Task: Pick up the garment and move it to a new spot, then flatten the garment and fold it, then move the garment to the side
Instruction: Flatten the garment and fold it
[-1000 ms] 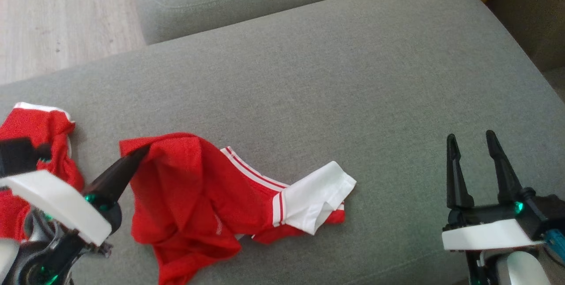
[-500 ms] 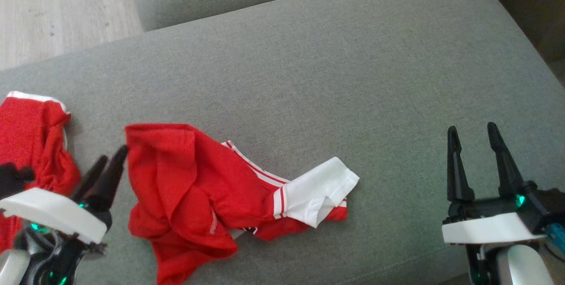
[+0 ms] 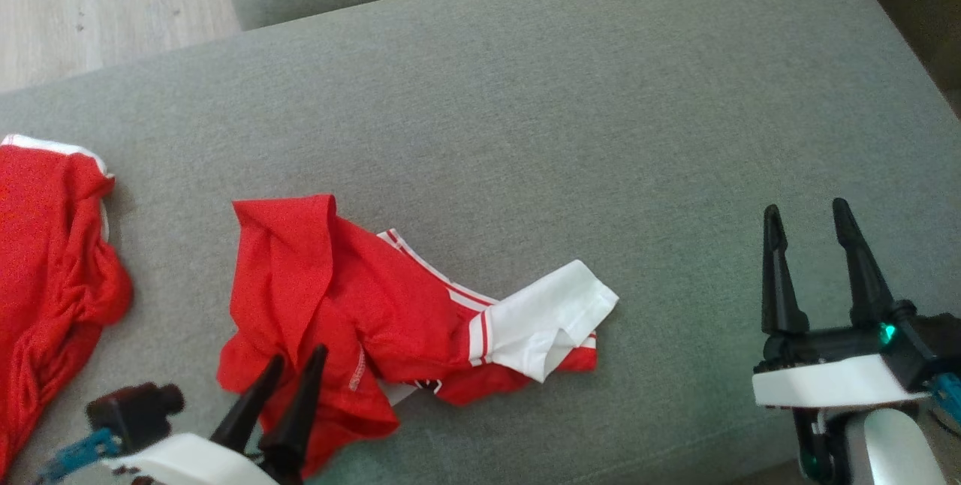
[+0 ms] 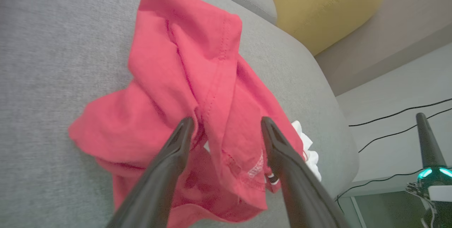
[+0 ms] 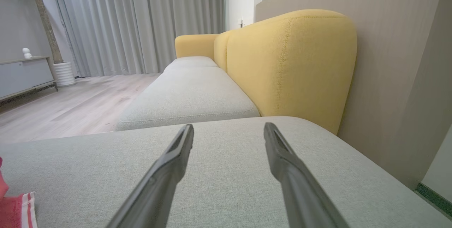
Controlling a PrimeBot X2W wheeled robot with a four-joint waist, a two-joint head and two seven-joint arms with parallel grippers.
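Crumpled red-and-white jersey garment (image 3: 360, 327) | lying released on grey fabric cushion (image 3: 601, 132) | left gripper (image 3: 299, 353) relocating to near edge, fingers parted, regrasping likely | right gripper (image 3: 805, 206) idling, fingers parted

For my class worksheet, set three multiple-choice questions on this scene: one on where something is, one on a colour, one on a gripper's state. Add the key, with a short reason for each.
1. Where does the left gripper point?
A. At the wooden floor
B. At the yellow backrest
C. At the near edge of the crumpled red garment

2. What colour is the garment's sleeve?
A. Blue
B. White
C. Black

3. What is the state of the right gripper?
A. Open, holding nothing
B. Shut on cloth
C. Shut, empty

Key:
1 C: in the head view it lies over the red cloth's near edge.
2 B: the sleeve end shows white.
3 A: its fingers stand apart over bare grey cushion.
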